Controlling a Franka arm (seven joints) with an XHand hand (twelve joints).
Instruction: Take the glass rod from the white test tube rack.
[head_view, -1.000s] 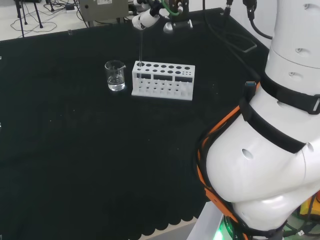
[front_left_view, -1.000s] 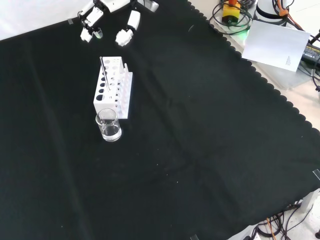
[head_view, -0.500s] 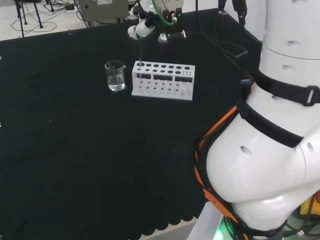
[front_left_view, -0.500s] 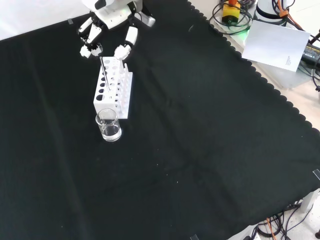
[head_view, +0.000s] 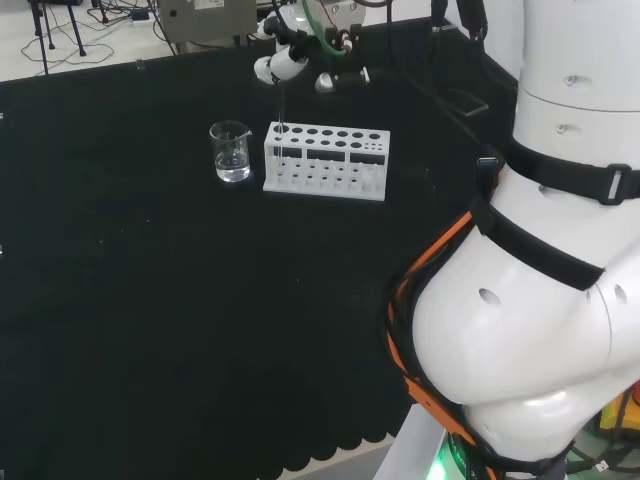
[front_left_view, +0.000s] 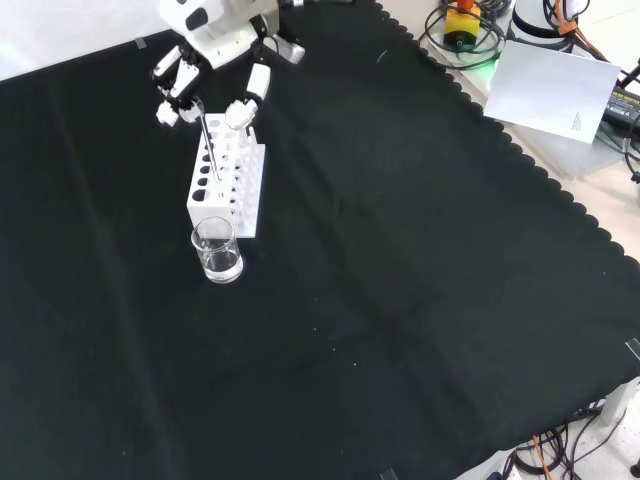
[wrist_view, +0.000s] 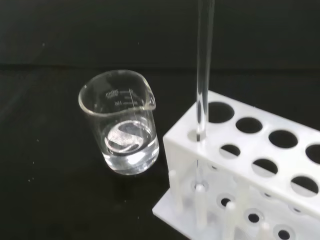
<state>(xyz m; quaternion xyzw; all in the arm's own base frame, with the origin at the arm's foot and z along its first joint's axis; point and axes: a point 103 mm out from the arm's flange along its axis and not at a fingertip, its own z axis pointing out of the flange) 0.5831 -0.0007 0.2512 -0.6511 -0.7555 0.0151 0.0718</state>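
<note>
Rod: the glass rod (wrist_view: 204, 75) stands nearly upright in a corner hole of the white rack (front_left_view: 228, 185), at the end next to the beaker (front_left_view: 217, 250); upper left of the front view, upper middle of the head view.
Hand: the hand (front_left_view: 215, 40) hangs just above the rack, fingers spread to either side of the rod's top; none of them looks to be touching it, and nothing is pinched.
Handling: thin, stiff, smooth glass, surely light. I'd expect it to slip between hard fingers and to snap if levered sideways against the hole.
Where to hold: the bare upper length above the rack, between finger and thumb, then lift straight up along its own line until the bottom end is out of the rack.
Neighbour: the beaker sits just beside the rack's end with a little clear liquid in it; worth not knocking.
Writing: faint graduation marks on the beaker wall in the wrist view, too small to read; nothing printed on the rack or rod that I can see.
</note>
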